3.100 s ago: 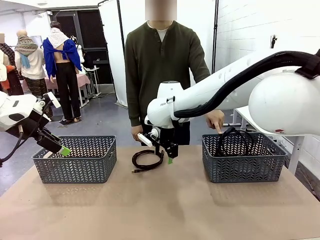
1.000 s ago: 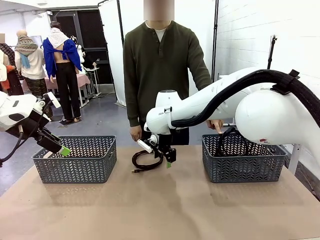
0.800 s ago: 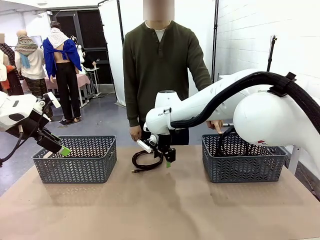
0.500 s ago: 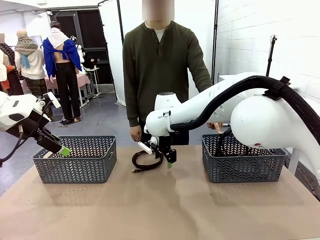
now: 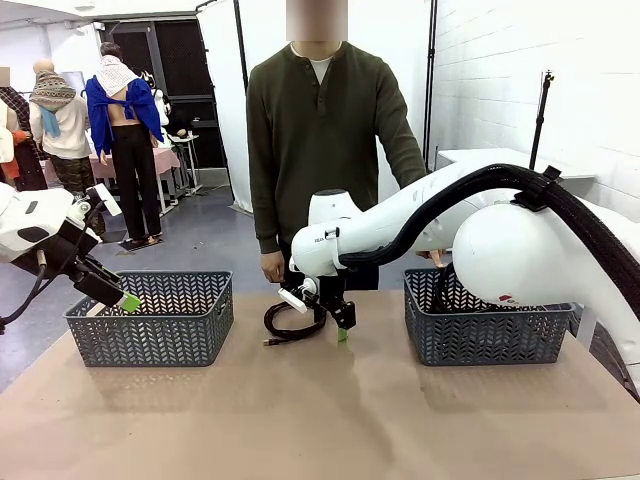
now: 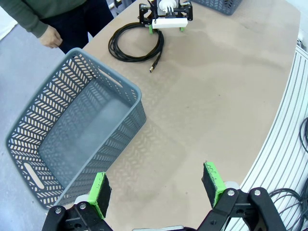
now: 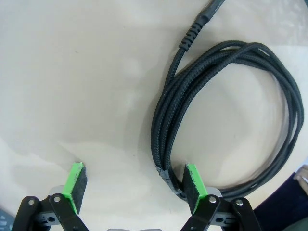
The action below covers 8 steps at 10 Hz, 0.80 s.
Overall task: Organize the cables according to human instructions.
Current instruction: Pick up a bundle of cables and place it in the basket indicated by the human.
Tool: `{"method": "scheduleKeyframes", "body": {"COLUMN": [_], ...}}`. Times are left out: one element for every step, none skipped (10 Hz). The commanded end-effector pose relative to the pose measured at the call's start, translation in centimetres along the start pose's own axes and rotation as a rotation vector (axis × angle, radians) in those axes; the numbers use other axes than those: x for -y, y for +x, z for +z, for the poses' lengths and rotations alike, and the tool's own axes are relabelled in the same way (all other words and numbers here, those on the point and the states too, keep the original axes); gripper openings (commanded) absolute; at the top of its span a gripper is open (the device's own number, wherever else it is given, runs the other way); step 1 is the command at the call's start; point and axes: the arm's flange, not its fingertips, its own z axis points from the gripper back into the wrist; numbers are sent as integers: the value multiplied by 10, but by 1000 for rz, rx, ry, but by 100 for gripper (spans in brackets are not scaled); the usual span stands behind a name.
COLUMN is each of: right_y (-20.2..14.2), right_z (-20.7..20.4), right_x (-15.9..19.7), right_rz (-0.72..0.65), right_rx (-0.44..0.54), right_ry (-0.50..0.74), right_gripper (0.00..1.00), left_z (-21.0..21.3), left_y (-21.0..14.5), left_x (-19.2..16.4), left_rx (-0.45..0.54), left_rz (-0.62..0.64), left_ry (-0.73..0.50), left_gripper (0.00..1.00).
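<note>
At the left edge of the table we see the left gripper point(image 5: 125, 300) hanging above the left basket point(image 5: 150, 320), its green pads spread wide with nothing between them; its wrist camera looks down into that basket, which appears bare inside.

At the table's middle, in front of the person point(image 5: 325, 150), one coiled cable point(image 5: 292, 322) lies flat on the tabletop point(image 5: 320, 420). The right arm reaches across to it, and the right gripper point(image 5: 335, 320) sits low at the coil's right edge. From its own camera the jaws stand fully apart: one pad point(image 7: 195, 185) is just beside or touching the bundled strands of the cable point(image 7: 216, 115), the other well clear on bare table, and the coil's near strands are already between them.

At the right, the right basket point(image 5: 485, 315) holds dark cord looped up over its rim, though we cannot count the coils from here.

We judge this the pick-up approach for the loose coil. The next move calls for closing the pads on the strands.
</note>
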Motion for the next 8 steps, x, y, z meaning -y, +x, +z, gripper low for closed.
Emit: {"method": "scheduleKeyframes", "body": {"right_y": [-5,-6,-5,-3,-3,-4,-6,-7], "right_z": [-5,-5,-6,-5,-3,-2,-1,1], "right_x": [8,8,7,7,7,7,5,4], "right_rz": [18,34,45,45,35,25,20,19], "right_rx": [-46,-54,-54,-57,-44,-42,-28,-10], "right_ry": [37,54,69,86,95,101,92,89], "right_gripper": [100,100,97,78,59,40,21,2], "left_z": [0,0,0,0,0,0,0,0], "left_y": [-1,-1,-1,-1,-1,-1,-1,-1], "left_x": [-2,-2,-2,-2,-2,-2,-2,-2], "left_rx": [12,12,12,12,12,12,12,12], "left_rz": [4,4,4,4,4,4,4,4], "left_ry": [-9,-9,-9,-9,-9,-9,-9,-9], "left_gripper": [100,100,100,100,100,100,100,100]}}
